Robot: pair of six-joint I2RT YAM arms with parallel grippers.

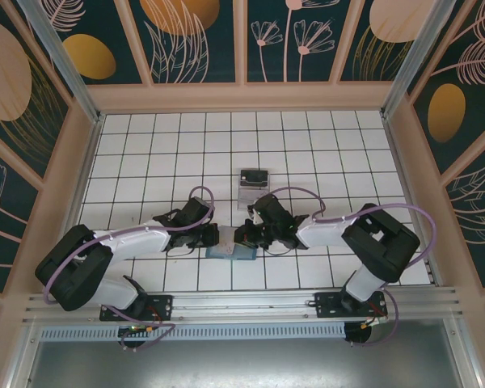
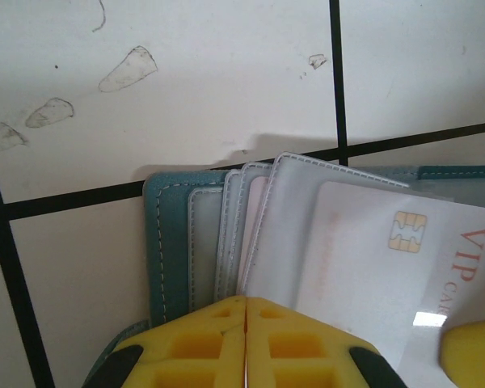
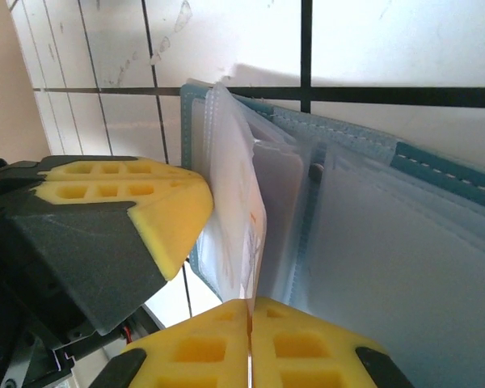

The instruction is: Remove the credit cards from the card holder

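Up top: the flat teal-blue card holder [image 1: 229, 253] lies on the white tiled tabletop [image 1: 145, 145], with the left gripper [image 1: 214, 240] and right gripper [image 1: 244, 236] meeting over it.

Left wrist: jaws clenched at the holder's near edge, likely anchoring it. The clear sleeves are fanned, with a pale white, chip-bearing credit card [image 2: 404, 267] at the front.

Right wrist: jaws clenched on that card's edge, seemingly to draw it free.
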